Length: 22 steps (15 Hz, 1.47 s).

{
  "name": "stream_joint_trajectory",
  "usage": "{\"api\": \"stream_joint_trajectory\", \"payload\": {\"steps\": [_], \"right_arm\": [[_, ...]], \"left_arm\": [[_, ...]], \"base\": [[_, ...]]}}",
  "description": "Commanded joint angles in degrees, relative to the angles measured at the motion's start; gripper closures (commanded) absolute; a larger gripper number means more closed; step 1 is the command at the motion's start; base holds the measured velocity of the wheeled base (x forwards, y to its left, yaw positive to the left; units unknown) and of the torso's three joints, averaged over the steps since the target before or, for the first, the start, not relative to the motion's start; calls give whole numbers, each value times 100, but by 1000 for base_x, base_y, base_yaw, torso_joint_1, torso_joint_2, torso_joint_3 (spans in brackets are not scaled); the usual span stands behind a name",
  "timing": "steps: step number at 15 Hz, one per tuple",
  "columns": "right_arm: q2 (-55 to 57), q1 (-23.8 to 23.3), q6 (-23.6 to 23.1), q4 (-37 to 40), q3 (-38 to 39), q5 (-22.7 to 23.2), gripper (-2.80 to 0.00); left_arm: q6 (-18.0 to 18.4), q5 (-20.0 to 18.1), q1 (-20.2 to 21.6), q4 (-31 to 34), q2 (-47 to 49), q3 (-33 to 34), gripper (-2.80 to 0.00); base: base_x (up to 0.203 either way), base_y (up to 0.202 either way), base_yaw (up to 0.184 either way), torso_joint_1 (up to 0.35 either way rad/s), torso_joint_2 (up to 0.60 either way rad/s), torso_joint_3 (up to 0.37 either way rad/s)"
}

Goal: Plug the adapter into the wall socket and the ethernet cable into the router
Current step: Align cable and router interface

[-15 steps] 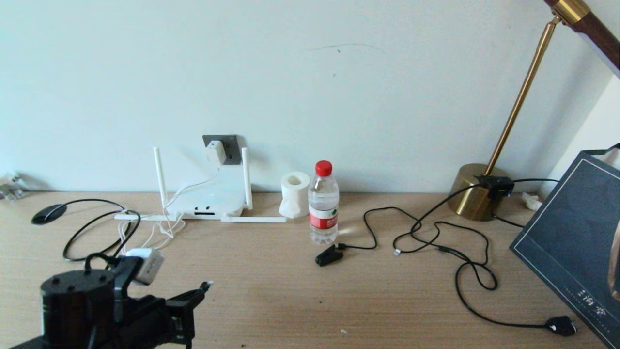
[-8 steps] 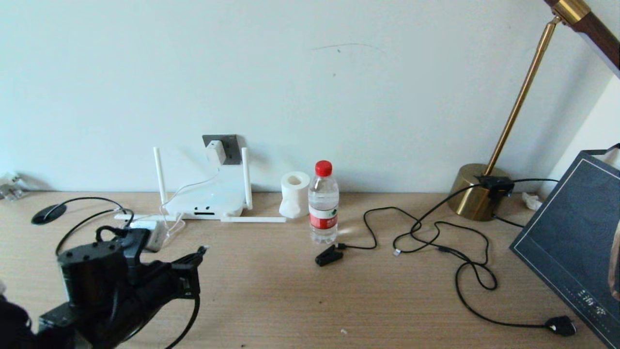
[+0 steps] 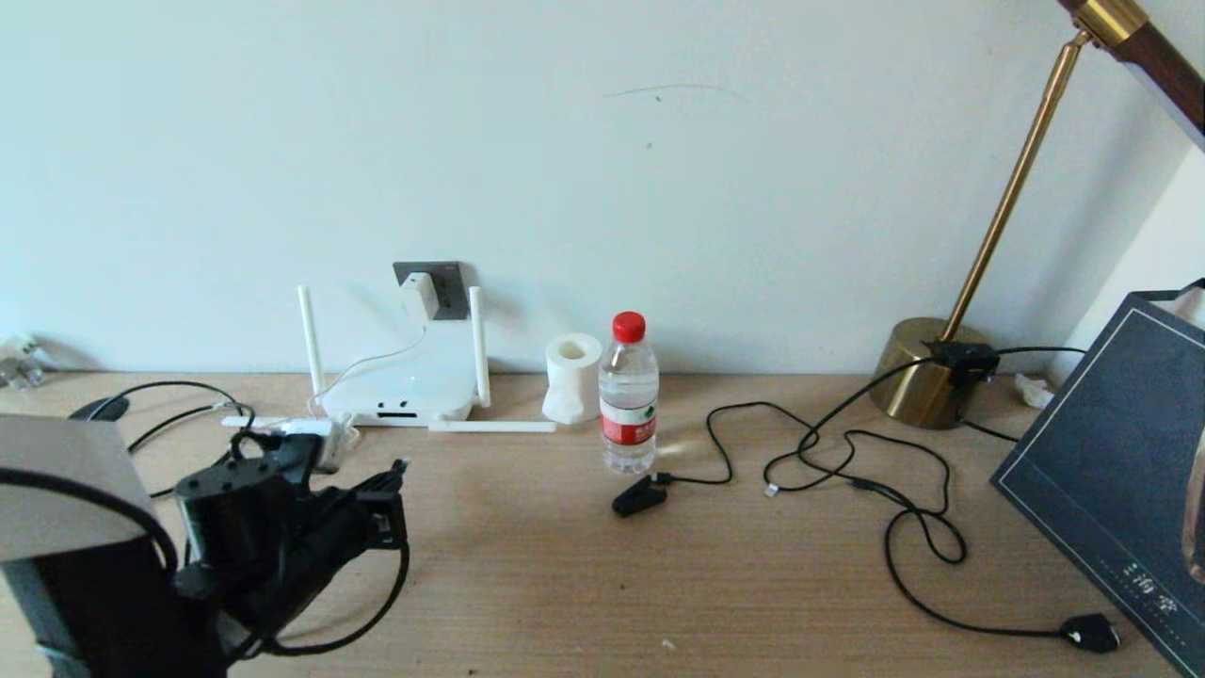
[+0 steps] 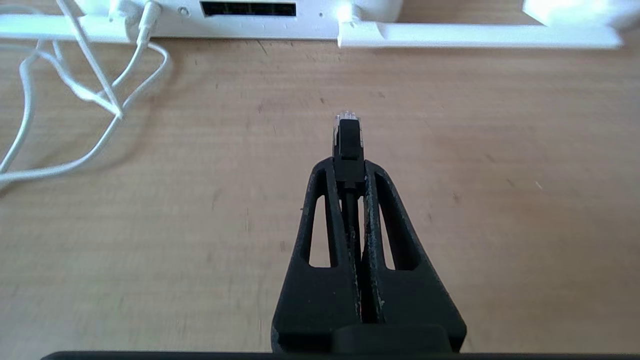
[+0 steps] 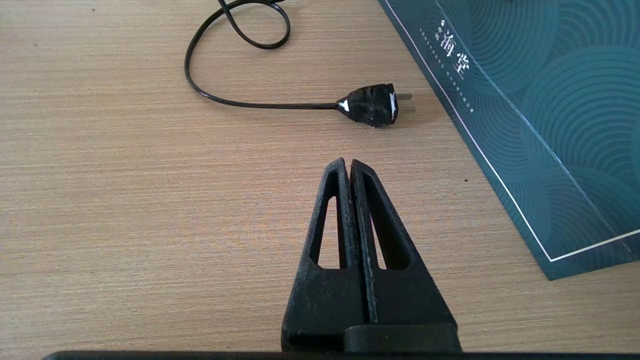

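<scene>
The white router (image 3: 400,394) sits against the wall with two antennas upright and two lying flat. Its dark port slot (image 4: 247,8) faces my left gripper. The white adapter (image 3: 419,294) sits in the dark grey wall socket (image 3: 447,285), and its thin white cord (image 4: 100,95) runs down to the router. My left gripper (image 3: 389,477) (image 4: 348,164) hovers over the table in front of the router. It is shut on the ethernet cable's black plug (image 4: 348,137), whose clear tip points at the router. My right gripper (image 5: 348,162) is shut and empty, low over the table at the right.
A water bottle (image 3: 629,395) and tissue roll (image 3: 572,377) stand right of the router. A black clip (image 3: 638,494) on thin wire, a chunky black plug (image 5: 372,104), a brass lamp base (image 3: 927,372) and a dark bag (image 3: 1111,471) lie further right. A small white block (image 3: 325,450) lies by my left wrist.
My left arm has moved forward toward the router, carrying the ethernet plug. The small white block beside it has shifted toward the router too.
</scene>
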Motion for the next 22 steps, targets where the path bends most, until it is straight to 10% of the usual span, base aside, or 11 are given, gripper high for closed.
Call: {"api": "stream_joint_trajectory", "payload": {"steps": [1,22], "right_arm": [[25,0,-4,-10,0,2,0],[25,0,-4,-9,0,2,0]], "left_arm": [[-7,1,115,-50,314,-255,0],[97,-459,449,-50,495,-868,0]], "base": [[0,0,0,0,0,0],[0,0,0,0,0,0]]}}
